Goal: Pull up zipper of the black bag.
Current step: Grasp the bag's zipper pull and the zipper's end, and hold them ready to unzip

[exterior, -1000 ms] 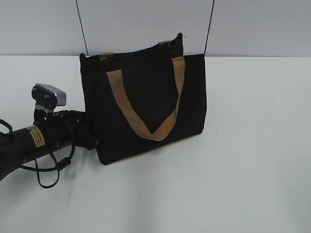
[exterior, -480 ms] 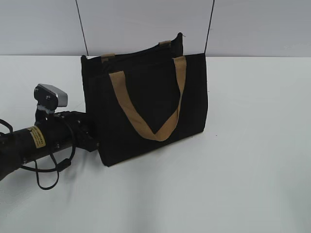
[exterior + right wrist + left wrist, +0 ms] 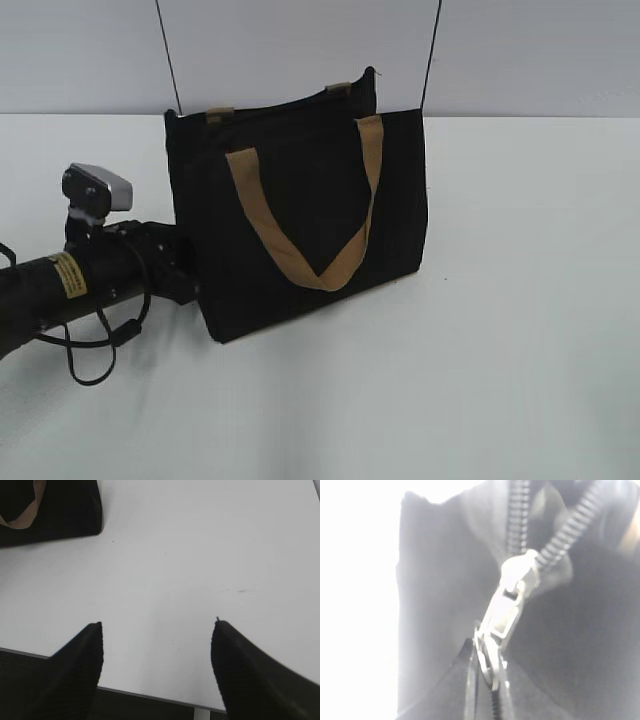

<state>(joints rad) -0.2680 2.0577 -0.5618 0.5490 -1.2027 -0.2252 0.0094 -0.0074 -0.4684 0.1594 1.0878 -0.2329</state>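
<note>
The black bag (image 3: 300, 200) stands upright on the white table, its tan handle (image 3: 300, 265) hanging on the front face. My left gripper (image 3: 487, 680) is shut on the silvery zipper pull (image 3: 507, 615); the zipper teeth (image 3: 570, 525) split apart beyond the slider. In the exterior view the left arm (image 3: 100, 270) reaches to the bag's left side, where the fingers are hidden against the fabric. My right gripper (image 3: 157, 625) is open and empty over bare table, away from the bag's corner (image 3: 65, 505); it does not show in the exterior view.
The white table (image 3: 500, 300) stretches to the right of the bag. Its front edge (image 3: 150, 692) runs just under my right gripper's fingers. Two thin dark lines (image 3: 168, 55) run down the grey back wall behind the bag.
The left arm has drawn back slightly to the left and upward. The bag's lower left corner has shifted a little to the right over the second.
</note>
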